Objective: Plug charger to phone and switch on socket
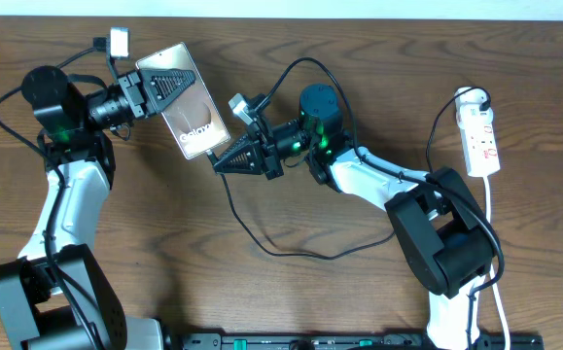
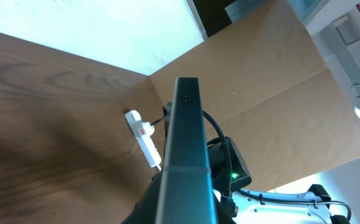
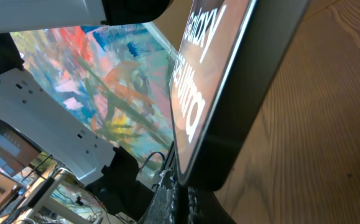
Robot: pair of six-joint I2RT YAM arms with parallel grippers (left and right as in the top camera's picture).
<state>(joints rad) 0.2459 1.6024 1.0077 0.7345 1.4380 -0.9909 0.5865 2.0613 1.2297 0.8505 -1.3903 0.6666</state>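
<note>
Phone (image 1: 198, 122) clamped edgewise in left gripper (image 1: 169, 87); right gripper (image 1: 221, 161) pinching charger (image 1: 300, 256) at phone's lower edge.

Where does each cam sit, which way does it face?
Overhead: above the table, facing straight down; both arms, left gripper, right gripper, phone, power strip.
Left wrist: behind the phone, facing along its edge toward the power strip and right arm; own fingers at bottom.
Right wrist: low at the phone's end, facing up its Galaxy face; own fingers at bottom.
Shared: phone in all three; power strip in overhead and left wrist.
</note>
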